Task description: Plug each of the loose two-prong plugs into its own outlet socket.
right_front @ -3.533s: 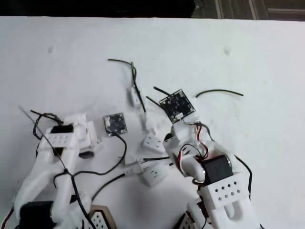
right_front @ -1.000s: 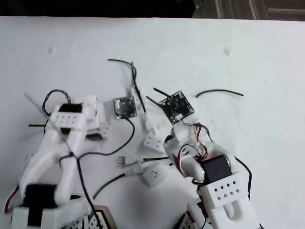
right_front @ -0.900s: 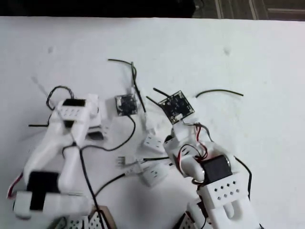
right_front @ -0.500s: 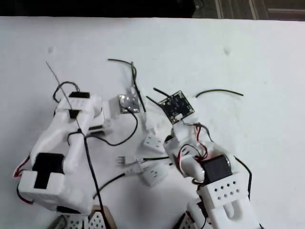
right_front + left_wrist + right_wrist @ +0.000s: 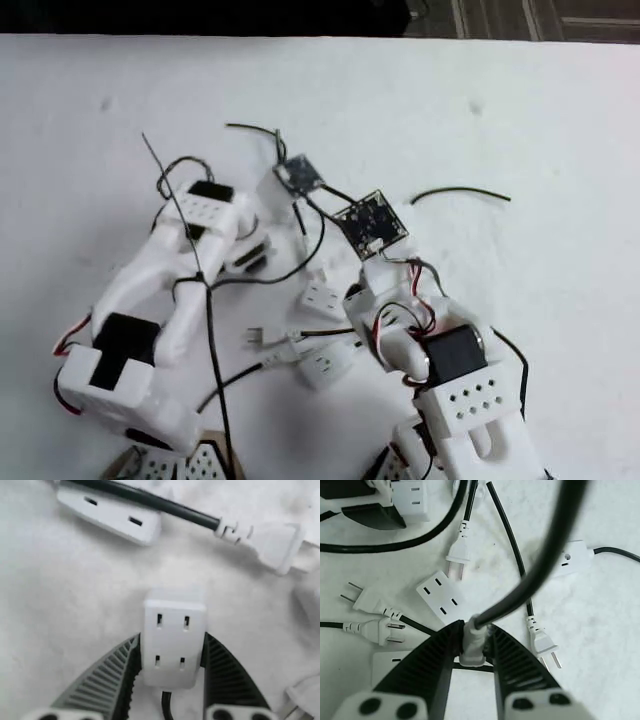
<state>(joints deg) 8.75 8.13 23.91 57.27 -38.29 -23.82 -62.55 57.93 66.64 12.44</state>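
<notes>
Farther up table now, left fingers clamp outlet socket; right fingers grip plug.

a robotics lab bench: white table, printed left arm and right arm, wires exposed.

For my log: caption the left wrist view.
Left jaws clamp a white outlet block; a corded plug and second outlet lie nearby.
</notes>
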